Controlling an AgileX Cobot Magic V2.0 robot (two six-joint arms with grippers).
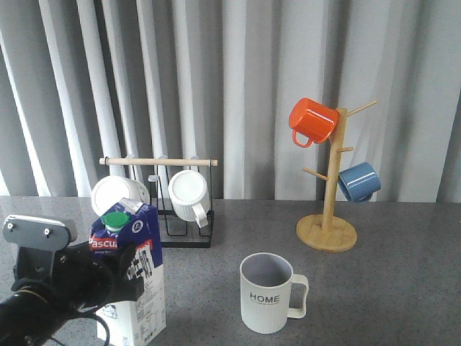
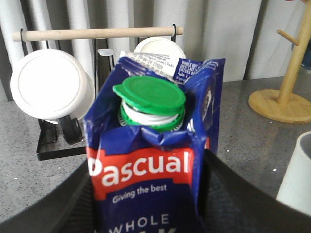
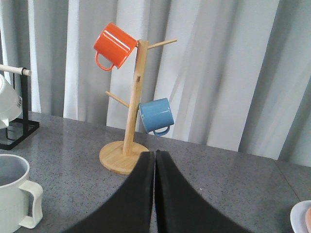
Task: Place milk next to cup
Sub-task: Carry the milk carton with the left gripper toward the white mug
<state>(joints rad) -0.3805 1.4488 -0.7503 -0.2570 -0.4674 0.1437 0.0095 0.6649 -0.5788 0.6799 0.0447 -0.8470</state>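
The milk (image 1: 138, 285) is a blue-and-white carton with a green cap (image 2: 149, 93) and a red "Pascual" label, standing upright at the front left of the table. My left gripper (image 1: 130, 272) is shut on the milk (image 2: 155, 145), its black fingers (image 2: 228, 194) pressing both sides. The cup (image 1: 268, 294), a pale ribbed mug marked "HOME", stands to the right of the carton with a gap between them; its rim shows in the left wrist view (image 2: 297, 174) and the right wrist view (image 3: 12, 194). My right gripper (image 3: 155, 156) is shut on nothing above bare table and does not show in the front view.
A black wire rack (image 1: 184, 234) with a wooden bar holds white mugs (image 1: 189, 194) behind the carton. A wooden mug tree (image 1: 328, 231) at the back right carries an orange mug (image 1: 312, 120) and a blue mug (image 1: 359, 182). A plate edge (image 3: 301, 217) shows nearby.
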